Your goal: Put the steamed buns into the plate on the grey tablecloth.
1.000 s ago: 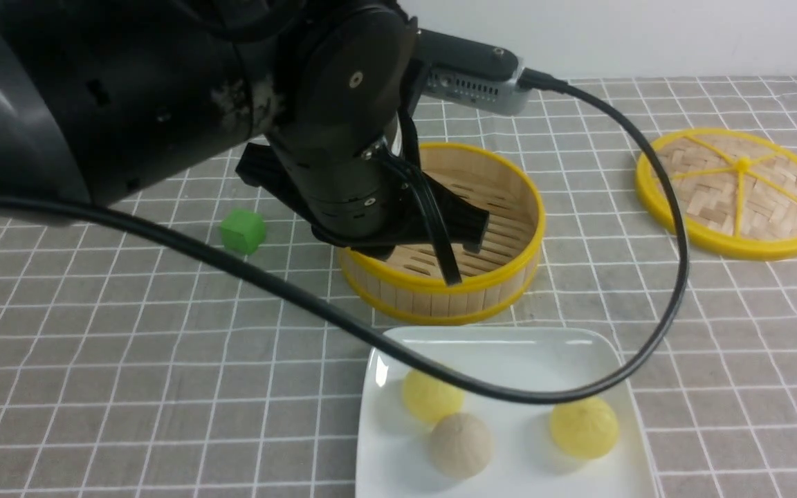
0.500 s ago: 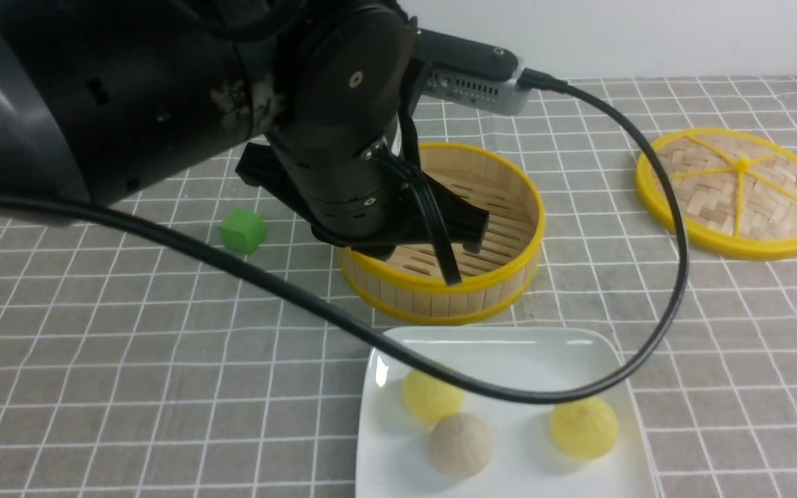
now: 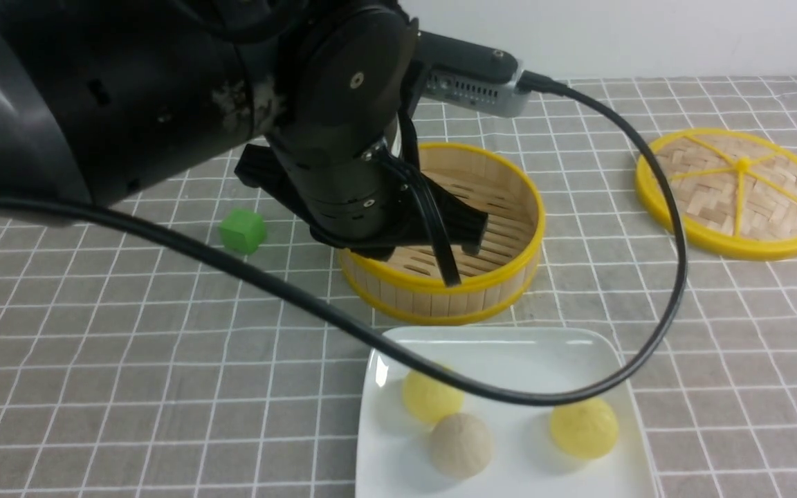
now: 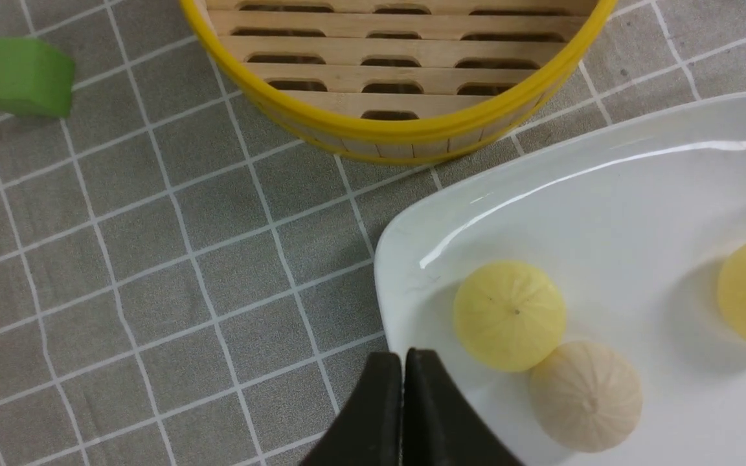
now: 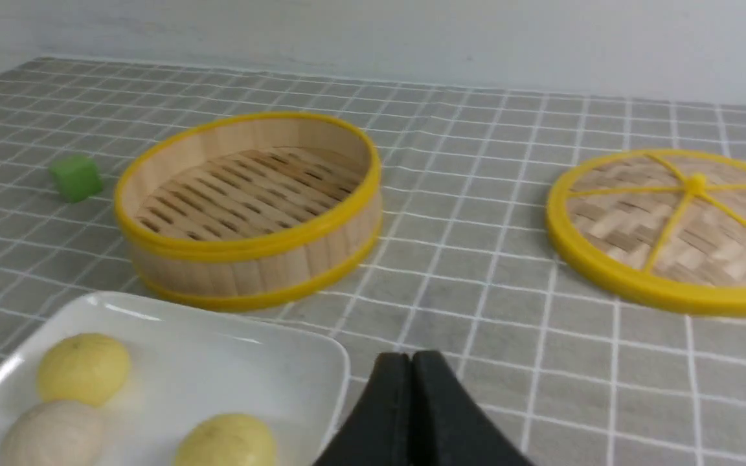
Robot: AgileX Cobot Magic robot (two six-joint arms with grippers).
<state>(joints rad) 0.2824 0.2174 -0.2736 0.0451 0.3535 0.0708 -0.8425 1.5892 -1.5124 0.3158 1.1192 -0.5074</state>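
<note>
Three steamed buns lie in the white plate on the grey tablecloth: a pale yellow bun, a beige-white bun touching it, and a second yellow bun apart to the right. In the left wrist view my left gripper is shut and empty, its tips over the plate's edge beside the yellow bun and the beige bun. My right gripper is shut and empty, above the cloth just off the plate's corner.
An empty yellow-rimmed bamboo steamer stands just beyond the plate. Its woven lid lies flat at the far right. A green cube sits left of the steamer. My left arm and its cable hang over the steamer and the plate.
My left arm has not moved. The buns, plate and steamer have not moved.
</note>
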